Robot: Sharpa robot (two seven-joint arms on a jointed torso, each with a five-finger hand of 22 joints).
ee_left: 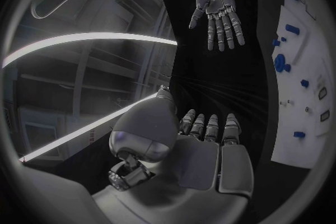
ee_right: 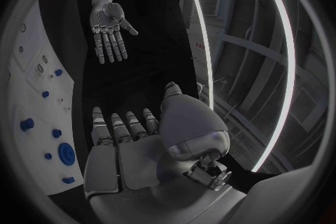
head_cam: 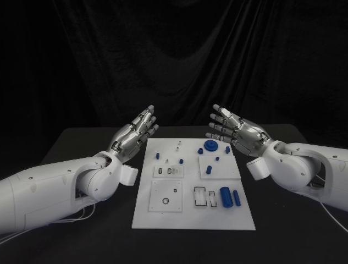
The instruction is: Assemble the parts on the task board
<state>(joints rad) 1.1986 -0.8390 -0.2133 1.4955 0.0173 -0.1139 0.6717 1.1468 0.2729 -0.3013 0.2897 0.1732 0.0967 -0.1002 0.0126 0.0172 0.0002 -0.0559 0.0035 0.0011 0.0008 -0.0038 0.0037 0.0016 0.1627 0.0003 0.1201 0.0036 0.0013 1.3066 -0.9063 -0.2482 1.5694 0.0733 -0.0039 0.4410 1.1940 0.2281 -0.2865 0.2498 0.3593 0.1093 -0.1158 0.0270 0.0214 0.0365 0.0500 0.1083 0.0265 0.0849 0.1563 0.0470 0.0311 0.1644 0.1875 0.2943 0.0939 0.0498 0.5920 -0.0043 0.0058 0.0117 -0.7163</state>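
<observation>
Nearest the head camera, the flat white rectangular task board (head_cam: 193, 217) lies lengthwise on the black table (head_cam: 71, 242), its near end bare apart from shallow cut-out recesses. Just past that bare strip, towards the board's right side, two long blue cylindrical parts (head_cam: 225, 196) lie side by side, a thicker one and a thinner one, next to a rectangular recess. Further along the board, small blue pegs (head_cam: 209, 169) stand or lie near the middle, and a round blue wheel-like part (head_cam: 211, 146) sits near the far end with a few more small blue bits around it. No part is touched by either hand.

On either side of the board the two white arms reach forward. Beyond the board's left edge, the silver left hand (head_cam: 136, 135) is raised above the table, palm turned inward towards the board, its fingers straight and spread, holding nothing. Across from it, the silver right hand (head_cam: 236, 131) is raised over the far right corner of the board, palm facing inward, fingers likewise extended and apart, nothing in them. Both wrist views confirm this: each shows the opposite hand with fingers stretched out and nothing in its palm.
</observation>
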